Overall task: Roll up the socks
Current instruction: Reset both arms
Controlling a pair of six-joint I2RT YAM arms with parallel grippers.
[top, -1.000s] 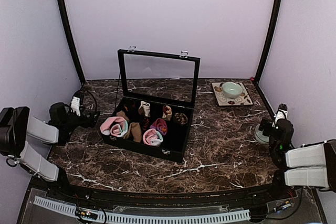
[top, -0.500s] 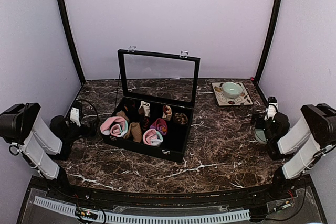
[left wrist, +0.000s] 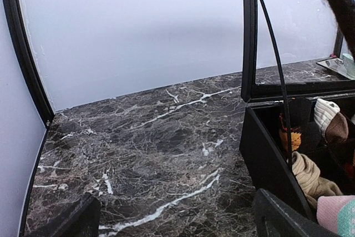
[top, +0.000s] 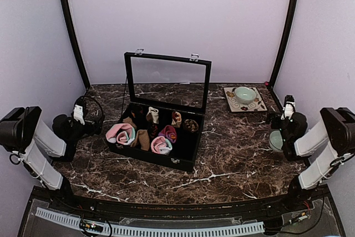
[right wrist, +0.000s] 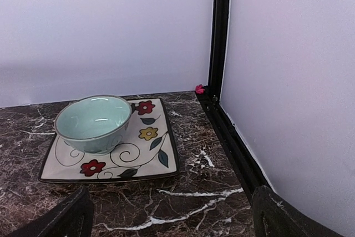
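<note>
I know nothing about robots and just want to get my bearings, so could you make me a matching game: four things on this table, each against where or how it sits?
Things: A mint-green bowl; B flowered plate; C glass lid; D pink and mint sock roll.
States: 1 raised upright; 2 far right corner of the marble table; 3 left end of the black box; 4 on the plate.
Pairs: A-4; B-2; C-1; D-3.

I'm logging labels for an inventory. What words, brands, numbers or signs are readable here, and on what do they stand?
No readable text.
Black box, glass lid: no lettering.
Square plate: painted flowers and scrolls only.
Bowl: plain.
Left arm's white tag and right arm's white tag: too small to read.
</note>
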